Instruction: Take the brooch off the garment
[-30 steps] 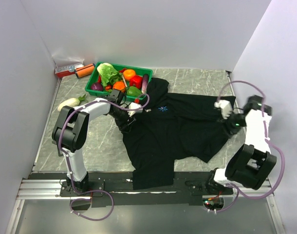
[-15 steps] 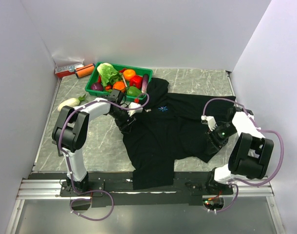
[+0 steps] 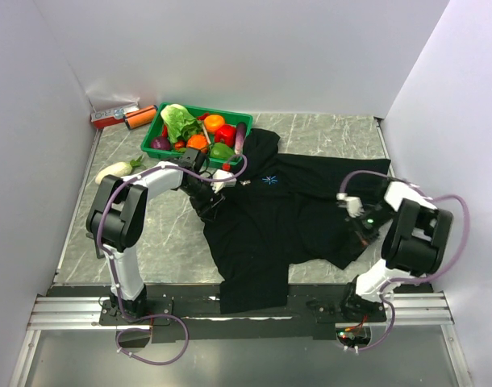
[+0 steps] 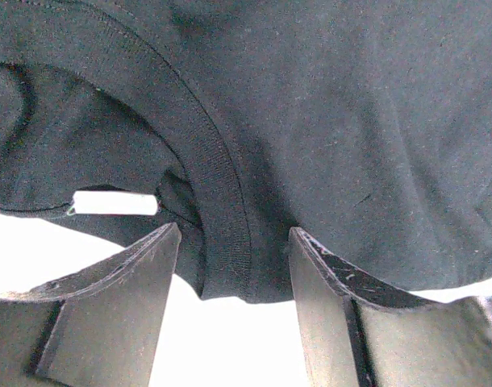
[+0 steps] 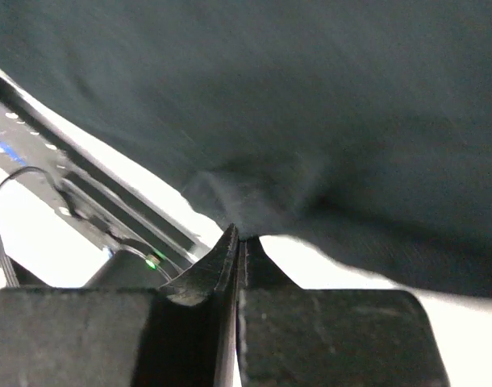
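Step in hand, as judged: fabric being secured ahead of the pick; brooch not yet touched.

- Garment lay spread flat across the middle of the table, collar toward the far left.
- Brooch was still pinned to the chest, just right of the collar. It appeared in neither wrist view.
- Left gripper sat at the collar with its fingers apart. In the left wrist view the ribbed collar edge ran between them, ungripped, and a white label showed to the left.
- Right gripper was at the garment's near hem corner. In the right wrist view its fingers were closed, with cloth puckered at the tips, so it looked pinched on a fold of the garment.

Next move, as judged: the left gripper is the nearer one. It would need to shift right onto the brooch and close finely on a very small target while the right kept the cloth taut. Soft fabric may lift with the pin.

Surface and room: grey marbled tabletop with plain white walls on three sides. A green tray of vegetables stood far left, touching the garment's collar end.
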### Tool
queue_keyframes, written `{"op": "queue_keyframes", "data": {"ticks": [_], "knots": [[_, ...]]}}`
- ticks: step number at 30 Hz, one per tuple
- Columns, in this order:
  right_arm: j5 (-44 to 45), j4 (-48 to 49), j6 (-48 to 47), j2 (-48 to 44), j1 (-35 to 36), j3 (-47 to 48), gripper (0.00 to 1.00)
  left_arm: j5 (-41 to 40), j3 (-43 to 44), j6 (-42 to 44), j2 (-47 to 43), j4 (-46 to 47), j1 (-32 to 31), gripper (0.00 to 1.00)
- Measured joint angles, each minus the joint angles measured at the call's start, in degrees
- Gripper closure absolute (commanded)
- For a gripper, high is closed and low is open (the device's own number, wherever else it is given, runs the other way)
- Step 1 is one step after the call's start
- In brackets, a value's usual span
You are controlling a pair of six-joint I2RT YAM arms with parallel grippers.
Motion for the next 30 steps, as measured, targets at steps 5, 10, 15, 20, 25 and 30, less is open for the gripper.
{"op": "queue_keyframes", "data": {"ticks": [5,10,15,20,25,30], "knots": [[6.91,0.09,-5.05,-4.15,-14.58,-1.84,1.0,-0.07,-1.68,1.64,-0.83,0.63,0.0,0.42],[15.69,0.57,-9.4,-4.87,-24.06,-6.16,0.99,0.11,-3.96,2.4,-2.49,-0.04,-0.09,0.44],[19.69,0.39,-10.01,-5.62,-25.66,-6.1,0.77,0.55,-7.15,2.51,-5.27,-3.5,-0.37,0.44],[16.68,-4.04,-12.94,-10.01,-25.44,2.93,0.5,-0.52,-9.05,2.49,-8.39,-10.97,-0.44,0.42],[8.72,-4.94,-16.33,-14.95,-19.89,12.33,0.47,-0.22,-1.81,2.62,-9.46,-18.21,-0.46,0.41],[2.78,1.53,-13.62,-14.84,-4.2,9.07,0.5,2.54,11.5,1.38,-5.35,-16.63,-0.72,0.41]]}}
